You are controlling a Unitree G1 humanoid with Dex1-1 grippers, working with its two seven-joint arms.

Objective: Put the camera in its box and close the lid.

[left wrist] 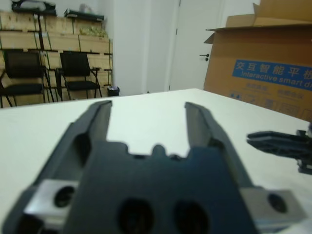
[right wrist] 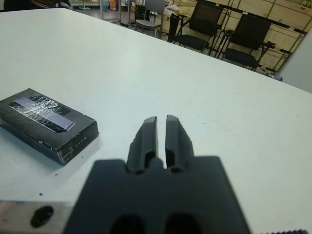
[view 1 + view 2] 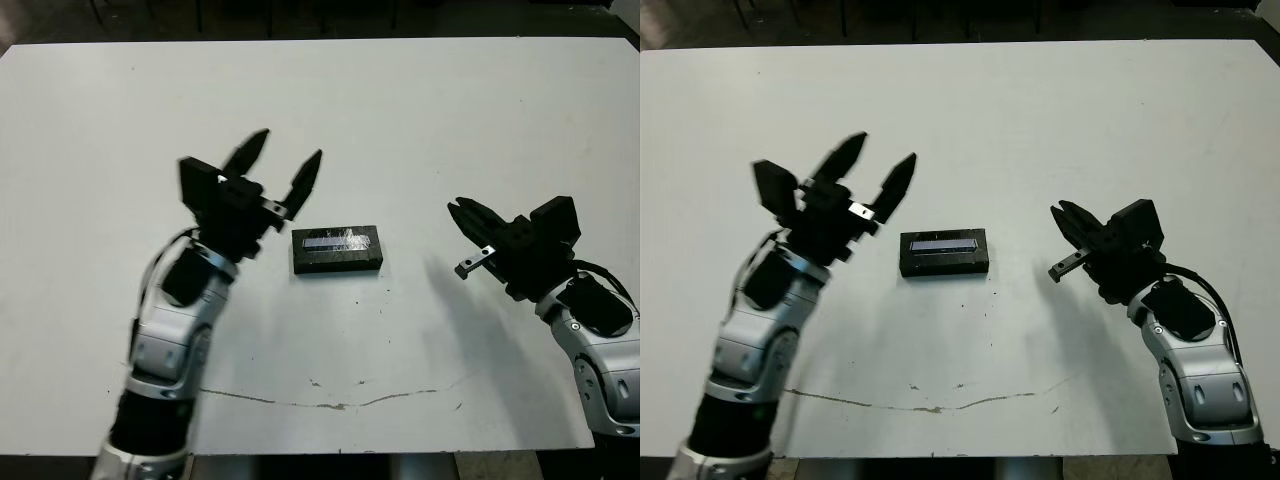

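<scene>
**Box closed on the table, both arms clear**

From the head view I see one black box (image 3: 338,249) lying flat near the middle of the white table (image 3: 420,110), with the lid (image 2: 43,109) seated on it and its pale grey strip facing up; the camera is nowhere in sight, so I judge it is already inside, though I cannot confirm that from here.

My left gripper (image 3: 281,166) is raised just beside the box on its left, not touching it, jaws spread wide with nothing between them; my right gripper (image 3: 465,217) hangs well apart on the other side, jaws pressed nearly together and empty.

I read the task as at its last step or done; the lid looks flush in the right wrist view; if anything remains, it calls for a light downward press on the lid to seat it, then pulling both arms away.
</scene>
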